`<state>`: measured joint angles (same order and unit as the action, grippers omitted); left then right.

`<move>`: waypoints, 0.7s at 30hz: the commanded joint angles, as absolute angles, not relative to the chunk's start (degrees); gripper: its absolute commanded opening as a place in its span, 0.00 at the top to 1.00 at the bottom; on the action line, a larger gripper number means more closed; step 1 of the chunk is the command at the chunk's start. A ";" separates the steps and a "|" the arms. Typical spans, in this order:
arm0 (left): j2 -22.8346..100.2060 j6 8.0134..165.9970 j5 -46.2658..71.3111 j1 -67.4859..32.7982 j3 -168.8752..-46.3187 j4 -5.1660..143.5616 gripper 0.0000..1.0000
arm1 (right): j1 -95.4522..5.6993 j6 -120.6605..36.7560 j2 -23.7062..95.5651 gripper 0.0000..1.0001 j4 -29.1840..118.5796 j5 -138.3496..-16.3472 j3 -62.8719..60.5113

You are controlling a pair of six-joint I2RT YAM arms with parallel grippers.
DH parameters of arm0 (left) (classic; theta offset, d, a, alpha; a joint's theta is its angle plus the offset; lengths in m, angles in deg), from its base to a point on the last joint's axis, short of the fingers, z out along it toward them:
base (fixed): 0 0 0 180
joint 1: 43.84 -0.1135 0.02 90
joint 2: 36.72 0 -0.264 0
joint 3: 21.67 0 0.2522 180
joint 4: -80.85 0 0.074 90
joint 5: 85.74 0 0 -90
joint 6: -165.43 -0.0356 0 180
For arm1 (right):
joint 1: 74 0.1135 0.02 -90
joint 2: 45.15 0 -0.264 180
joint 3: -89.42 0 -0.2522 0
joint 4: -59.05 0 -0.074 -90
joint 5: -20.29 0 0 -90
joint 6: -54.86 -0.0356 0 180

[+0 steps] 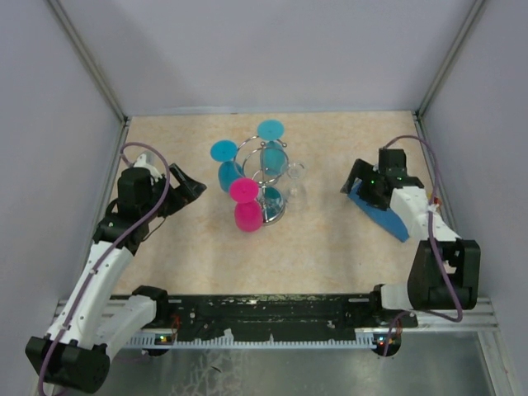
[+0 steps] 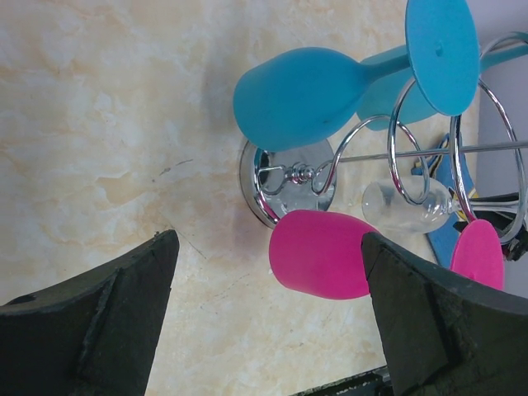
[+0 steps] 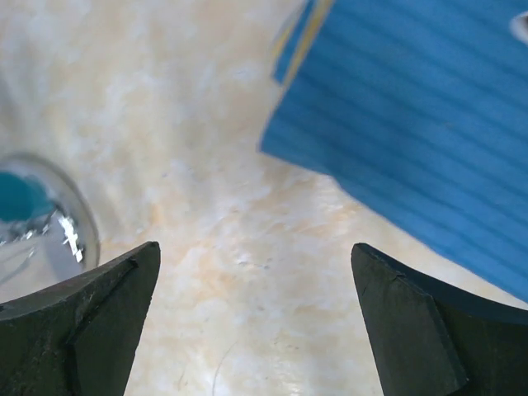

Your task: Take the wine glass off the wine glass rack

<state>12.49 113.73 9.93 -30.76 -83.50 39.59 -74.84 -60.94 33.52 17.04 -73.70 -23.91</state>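
Observation:
The wine glass rack (image 1: 266,167) stands mid-table, a chrome wire stand on a round mirror base (image 2: 280,183). Upside-down wine glasses hang from its loops: a pink one (image 1: 247,213) at the front, two blue ones (image 1: 228,171) at the left and back, and a clear one (image 1: 294,175) on the right. My left gripper (image 1: 191,188) is open to the left of the rack. In its wrist view the pink bowl (image 2: 318,254) lies just ahead, near the right finger (image 2: 429,322), not between the tips. My right gripper (image 1: 351,181) is open and empty to the right of the rack.
A blue ribbed mat (image 1: 382,216) lies under and beside the right gripper, filling the upper right of the right wrist view (image 3: 429,115). A shiny round rim (image 3: 49,227) shows at that view's left edge. Grey walls enclose the beige tabletop (image 1: 330,247).

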 commanded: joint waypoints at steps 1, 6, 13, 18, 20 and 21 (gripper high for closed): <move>12.68 113.92 11.50 -30.92 -82.57 40.61 0.03 | -74.00 -58.39 34.16 0.01 20.11 -87.97 -23.91; 12.30 113.98 11.67 -30.92 -82.24 40.97 0.03 | -73.94 -58.49 42.90 0.01 22.37 -90.40 -21.60; 11.96 112.27 9.90 -30.92 -84.80 38.13 0.03 | -79.38 -60.86 54.76 0.01 19.60 -78.58 -13.65; 11.77 111.51 8.62 -30.92 -85.19 37.40 0.03 | -80.67 -63.33 56.19 0.01 14.24 -54.47 -6.57; 11.84 111.56 9.18 -30.92 -84.97 37.39 0.03 | -80.70 -63.59 56.31 0.01 13.15 -48.95 -4.26; 11.80 111.65 9.28 -30.92 -84.80 37.39 0.03 | -80.37 -63.20 55.92 0.01 12.99 -48.47 -3.38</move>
<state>12.62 112.64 9.61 -30.76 -83.41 38.08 -80.57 -62.21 56.32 15.32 -64.84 -9.22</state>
